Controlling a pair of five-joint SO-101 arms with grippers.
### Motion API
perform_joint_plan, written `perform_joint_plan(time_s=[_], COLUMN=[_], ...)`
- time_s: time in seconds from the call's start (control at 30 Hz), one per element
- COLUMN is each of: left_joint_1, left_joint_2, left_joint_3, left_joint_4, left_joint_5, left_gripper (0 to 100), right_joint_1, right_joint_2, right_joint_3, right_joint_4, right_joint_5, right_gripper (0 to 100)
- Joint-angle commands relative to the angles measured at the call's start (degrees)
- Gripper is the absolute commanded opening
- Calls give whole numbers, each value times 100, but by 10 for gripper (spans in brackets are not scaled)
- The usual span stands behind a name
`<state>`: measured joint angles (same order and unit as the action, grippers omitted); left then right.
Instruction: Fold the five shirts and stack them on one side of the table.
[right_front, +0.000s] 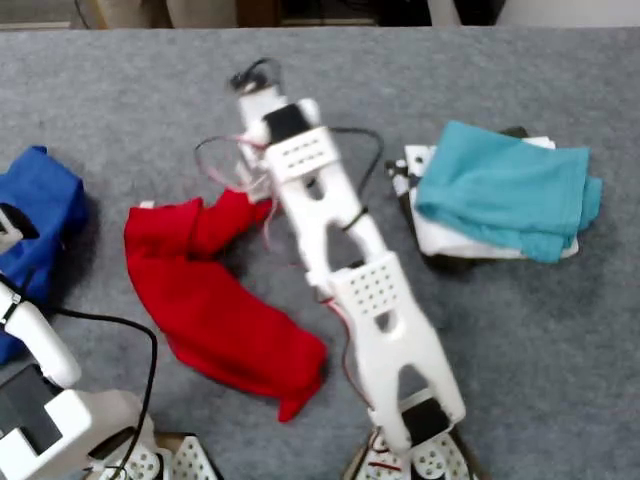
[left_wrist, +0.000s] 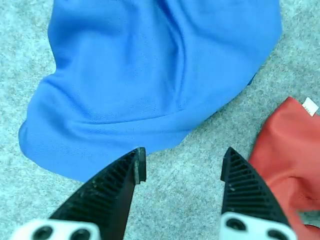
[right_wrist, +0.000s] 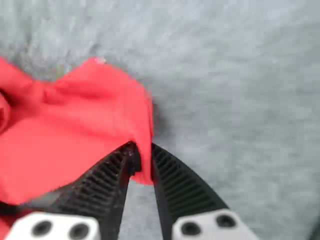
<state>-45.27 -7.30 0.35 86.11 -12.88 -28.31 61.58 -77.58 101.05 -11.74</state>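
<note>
While the right jaws pinch a corner of the red shirt (right_wrist: 75, 135), probably to pull it flat for folding, the left jaws gape wide between it and the blue shirt (left_wrist: 150, 75); the folded stack (right_front: 500, 195) sits well apart on its other side.

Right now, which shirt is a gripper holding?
The red shirt: the right gripper is shut on its edge. The blue shirt lies free; the teal shirt tops a stack.
</note>
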Motion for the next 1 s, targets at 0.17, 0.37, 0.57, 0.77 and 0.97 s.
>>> perform_joint_plan(time_s=[0.17,0.37,0.57,0.77,0.97], left_joint_1=[343,686,1556,3323,5521], left_joint_2=[-101,-101,-110,-655,-1886], left_joint_3=[-220,-167,422,1319,2171], left_joint_4=[738,844,862,985,967], left_joint_5=[9,149,158,158,176], left_gripper=[247,247,247,246,246], right_joint_1=[1341,1991,2325,2686,2721], right_joint_2=[-1288,-2396,-2018,-1490,-1297], right_joint_3=[-1710,-1613,-1640,-1648,-1648], right_joint_4=[114,-62,-62,-62,-88], right_joint_5=[422,536,721,888,1116], right_gripper=[2,2,2,2,2])
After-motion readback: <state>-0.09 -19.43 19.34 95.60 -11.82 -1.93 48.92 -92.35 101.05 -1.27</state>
